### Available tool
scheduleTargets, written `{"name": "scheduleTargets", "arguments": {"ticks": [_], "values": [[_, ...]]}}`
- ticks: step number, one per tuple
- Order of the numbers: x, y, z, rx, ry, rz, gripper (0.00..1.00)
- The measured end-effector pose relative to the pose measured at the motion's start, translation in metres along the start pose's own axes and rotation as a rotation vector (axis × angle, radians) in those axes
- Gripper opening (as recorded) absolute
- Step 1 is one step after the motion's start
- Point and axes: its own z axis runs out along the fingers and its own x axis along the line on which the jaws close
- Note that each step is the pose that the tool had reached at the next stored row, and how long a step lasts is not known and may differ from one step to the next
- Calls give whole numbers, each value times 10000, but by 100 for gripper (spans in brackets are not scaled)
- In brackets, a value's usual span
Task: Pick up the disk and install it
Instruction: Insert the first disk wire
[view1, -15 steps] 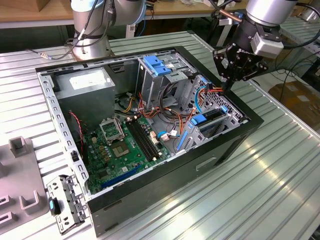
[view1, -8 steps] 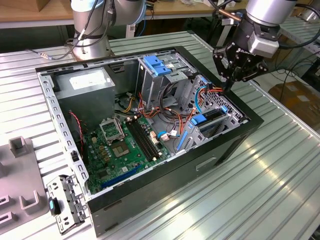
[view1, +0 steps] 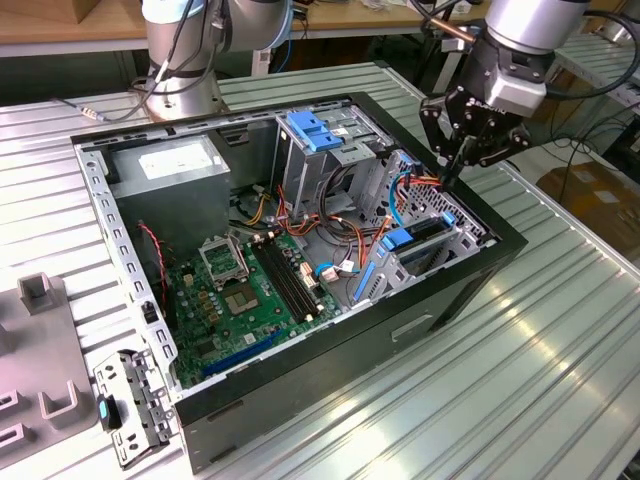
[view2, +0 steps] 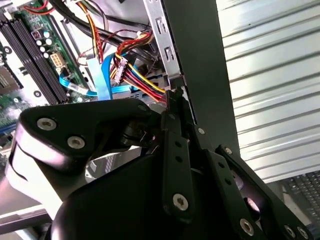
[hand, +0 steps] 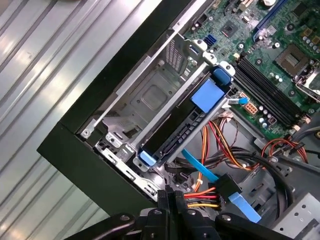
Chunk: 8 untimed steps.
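Black metal gripper (view1: 452, 178) with fingers nearly closed, poised over the open black computer case (view1: 470, 275) beside the dark grey rectangular disk (hand: 172, 137) with blue side rails, already seated in its bay, probably for pushing it home.

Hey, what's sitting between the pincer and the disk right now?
In the first wrist view, red, yellow and orange wires and a blue flat cable cross the gap between the nearly shut pincer and the disk.
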Motion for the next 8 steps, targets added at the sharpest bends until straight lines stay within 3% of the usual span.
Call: {"name": "scheduleTargets", "arguments": {"ticks": [8], "values": [[-1, 0, 13, -67, 40, 1282, 16]]}}
